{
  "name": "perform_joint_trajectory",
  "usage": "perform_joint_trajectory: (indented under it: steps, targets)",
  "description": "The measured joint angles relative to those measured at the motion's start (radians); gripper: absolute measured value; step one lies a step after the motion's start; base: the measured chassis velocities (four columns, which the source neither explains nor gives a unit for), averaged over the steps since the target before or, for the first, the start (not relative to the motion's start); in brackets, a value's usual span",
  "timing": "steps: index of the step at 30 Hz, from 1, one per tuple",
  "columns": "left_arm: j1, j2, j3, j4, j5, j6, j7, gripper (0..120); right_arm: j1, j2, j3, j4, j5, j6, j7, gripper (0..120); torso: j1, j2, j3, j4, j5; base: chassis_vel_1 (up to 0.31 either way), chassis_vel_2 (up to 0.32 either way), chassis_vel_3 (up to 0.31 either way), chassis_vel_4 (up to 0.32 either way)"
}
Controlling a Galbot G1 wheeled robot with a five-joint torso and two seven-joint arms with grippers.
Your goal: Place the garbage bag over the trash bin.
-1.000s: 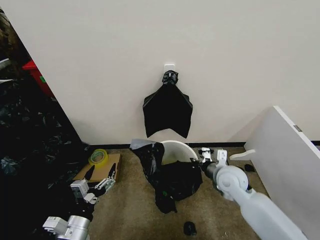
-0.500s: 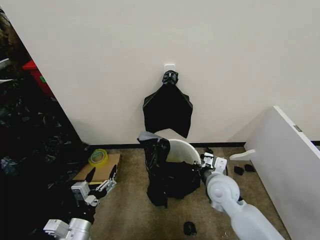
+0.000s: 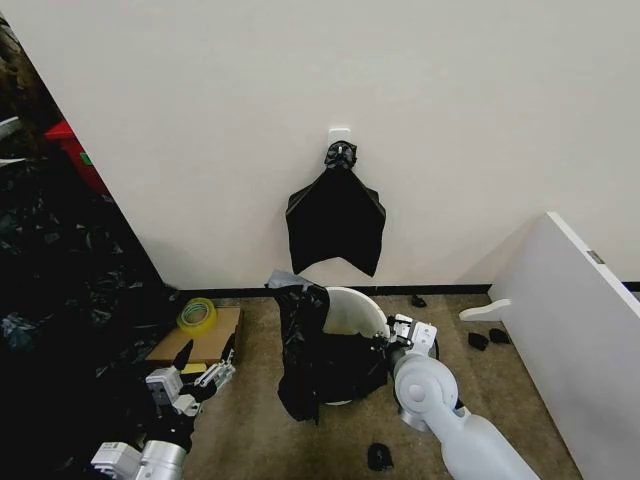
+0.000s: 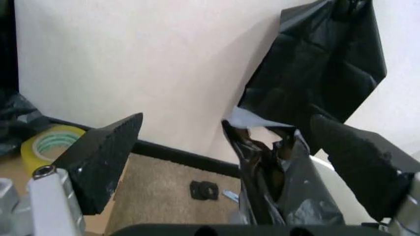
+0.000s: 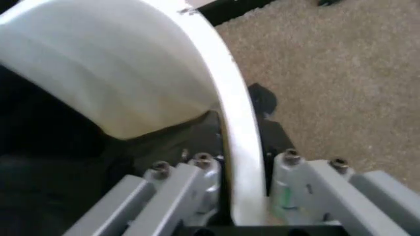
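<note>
The room is evenly and softly lit from overhead, leaving the wall [image 3: 450, 110] bright and nearly shadowless. The hanging black bundle [image 3: 335, 225] throws only a faint shadow. The heap of black sheeting [image 3: 60, 280] sinks into darkness with little detail. Close to the left wrist camera, the dark fingers [image 4: 102, 157] blur; close to the right one, the trash bin [image 5: 229, 113] rim looks soft and overbright.

Cream wall [image 3: 200, 120]; tan carpet [image 3: 250, 420] — black baseboard [image 3: 230, 293].
</note>
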Motion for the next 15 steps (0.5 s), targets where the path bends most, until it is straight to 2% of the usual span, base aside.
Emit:
perform_joint_trajectory:
  steps: [2, 5, 6, 9, 11, 13, 14, 15]
  targets:
    - [0.0, -0.001, 0.002, 0.0, 0.0, 0.001, -0.001, 100, -0.002, -0.001, 0.001, 0.002, -0.002, 0.0, 0.0, 16, 0.0, 0.0, 0.0, 0.0, 0.0, 0.0, 0.0, 0.0, 0.0]
    - [-0.007, -0.002, 0.008, -0.009, 0.0, 0.015, -0.007, 100, -0.02, -0.043, 0.003, 0.06, -0.051, -0.005, -0.009, 34, 0.0, 0.0, 0.0, 0.0, 0.0001, 0.0, 0.0, 0.0, 0.0]
    - [-0.007, -0.002, 0.008, -0.009, 0.0, 0.015, -0.007, 100, -0.02, -0.043, 0.003, 0.06, -0.051, -0.005, -0.009, 34, 0.0, 0.0, 0.0, 0.0, 0.0001, 0.0, 0.0, 0.0, 0.0]
    - [-0.012, 0.005, 0.007, -0.021, 0.0, 0.027, -0.014, 100, -0.026, -0.101, 0.02, 0.124, -0.058, -0.026, -0.008, 49, 0.0, 0.0, 0.0, 0.0002, 0.0002, 0.0, 0.0, 0.0, 0.0]
    - [-0.012, 0.006, 0.006, -0.024, -0.001, 0.03, -0.016, 100, -0.037, -0.122, 0.033, 0.149, -0.07, -0.033, -0.011, 51, 0.0, 0.0, 0.0, 0.0002, 0.0, 0.0, 0.0, 0.0, 0.0]
    - [-0.011, 0.004, 0.006, -0.025, 0.0, 0.032, -0.018, 100, -0.076, -0.154, 0.055, 0.207, -0.143, -0.038, -0.05, 63, 0.0, 0.0, 0.0, 0.0, 0.0002, 0.0, 0.0, 0.0, 0.0]
    - [-0.011, 0.004, 0.006, -0.025, 0.0, 0.032, -0.018, 100, -0.076, -0.154, 0.055, 0.207, -0.143, -0.038, -0.05, 63, 0.0, 0.0, 0.0, 0.0, 0.0002, 0.0, 0.0, 0.0, 0.0]
    - [-0.009, 0.002, 0.006, -0.025, 0.0, 0.032, -0.018, 100, -0.105, -0.167, 0.06, 0.244, -0.202, -0.037, -0.108, 68, 0.0, 0.0, 0.0, -0.0001, 0.0, 0.0, 0.0, 0.0, 0.0]
